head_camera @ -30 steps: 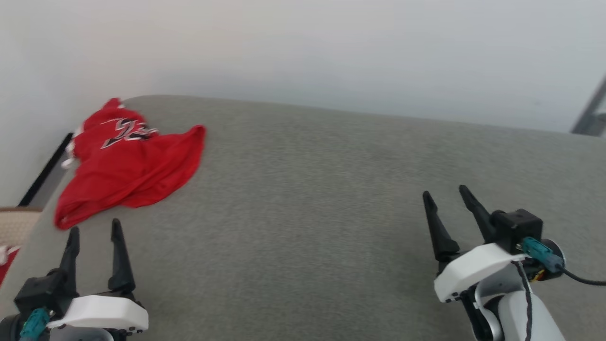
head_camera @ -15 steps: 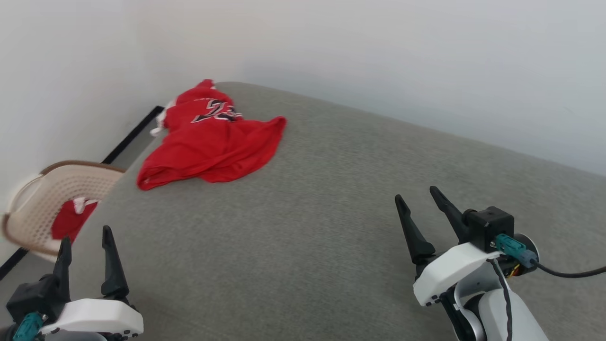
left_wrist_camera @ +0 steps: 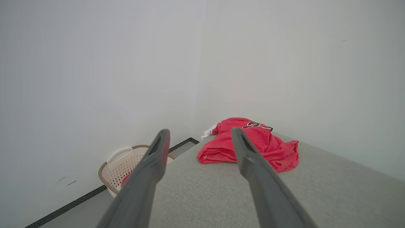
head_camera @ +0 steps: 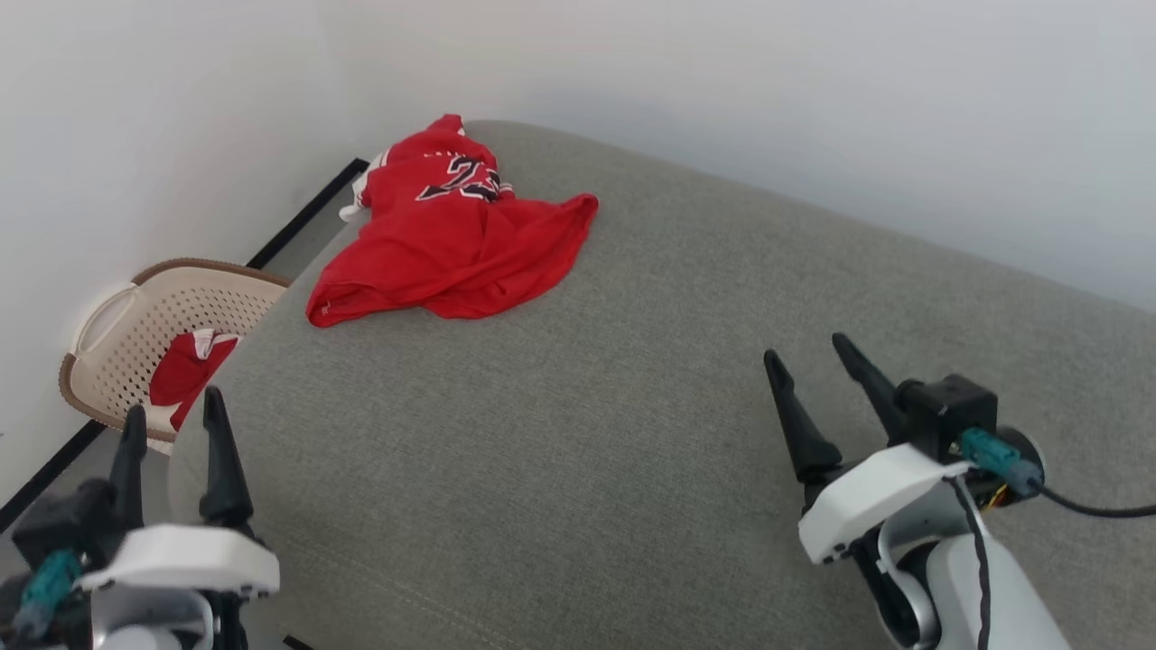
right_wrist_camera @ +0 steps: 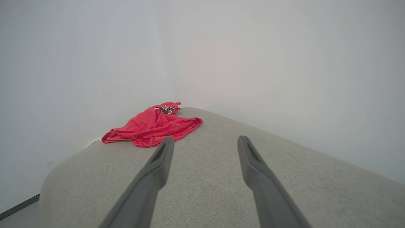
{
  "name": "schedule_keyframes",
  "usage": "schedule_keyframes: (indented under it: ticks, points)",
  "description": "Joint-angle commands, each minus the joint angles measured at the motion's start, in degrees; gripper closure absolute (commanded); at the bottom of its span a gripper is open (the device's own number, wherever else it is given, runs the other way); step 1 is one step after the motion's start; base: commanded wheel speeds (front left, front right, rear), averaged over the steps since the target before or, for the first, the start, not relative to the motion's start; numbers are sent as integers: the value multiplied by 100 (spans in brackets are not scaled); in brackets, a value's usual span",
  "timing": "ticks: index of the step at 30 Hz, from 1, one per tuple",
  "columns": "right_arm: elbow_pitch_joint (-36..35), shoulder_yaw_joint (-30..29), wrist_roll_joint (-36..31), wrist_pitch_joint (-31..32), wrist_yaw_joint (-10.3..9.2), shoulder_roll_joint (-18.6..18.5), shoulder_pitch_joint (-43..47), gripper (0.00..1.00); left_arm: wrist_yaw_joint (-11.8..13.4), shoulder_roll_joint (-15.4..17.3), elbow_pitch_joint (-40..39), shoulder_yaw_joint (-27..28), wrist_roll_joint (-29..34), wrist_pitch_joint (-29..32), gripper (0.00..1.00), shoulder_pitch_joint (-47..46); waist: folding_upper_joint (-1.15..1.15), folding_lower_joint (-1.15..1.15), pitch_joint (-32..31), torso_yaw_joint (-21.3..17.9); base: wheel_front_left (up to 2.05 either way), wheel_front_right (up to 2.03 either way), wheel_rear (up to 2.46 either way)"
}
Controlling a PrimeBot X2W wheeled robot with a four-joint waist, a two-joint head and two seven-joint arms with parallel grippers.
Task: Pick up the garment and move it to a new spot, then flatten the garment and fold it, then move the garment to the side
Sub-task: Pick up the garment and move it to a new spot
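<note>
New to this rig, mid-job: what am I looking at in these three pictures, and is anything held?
This is a two-armed robot. The wide picture is from its head camera, looking down at a grey cushioned surface. The dark two-fingered claw at lower left is the left gripper; the one at lower right is the right gripper. Both are open and hold nothing. The other two pictures come from a camera on each wrist, looking along that gripper's own fingers. The garment, a red shirt with a number, lies crumpled at the surface's far left corner, untouched. On the floor beside the surface stands a beige basket with red cloth in it.
</note>
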Motion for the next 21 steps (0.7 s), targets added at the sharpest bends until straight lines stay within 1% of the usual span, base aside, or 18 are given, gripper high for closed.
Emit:
schedule_keyframes:
  ticks: [1,3,10,18,21]
  points:
    - [-65,-38,-63,36,0,-29,-107,0,-36,44,73,-9,-10,-11,0,-213,0,0,117,-72,0,0,0]
    - [-108,-69,-114,82,0,-41,-135,0,-106,50,217,-31,-71,-22,0,-469,0,0,234,-146,0,0,0]
    - [-413,-159,-236,240,0,-153,-405,0,-533,281,1059,-73,-193,-58,0,-1618,0,0,784,-497,0,0,0]
    - [-923,-206,-381,364,0,-371,-841,0,-962,562,2305,-59,-402,-82,0,-3116,0,0,1636,-965,0,0,0]
    - [-1173,-202,-453,414,0,-438,-989,0,-1069,679,2860,-88,-482,-4,0,-3636,0,0,1953,-1137,0,0,0]
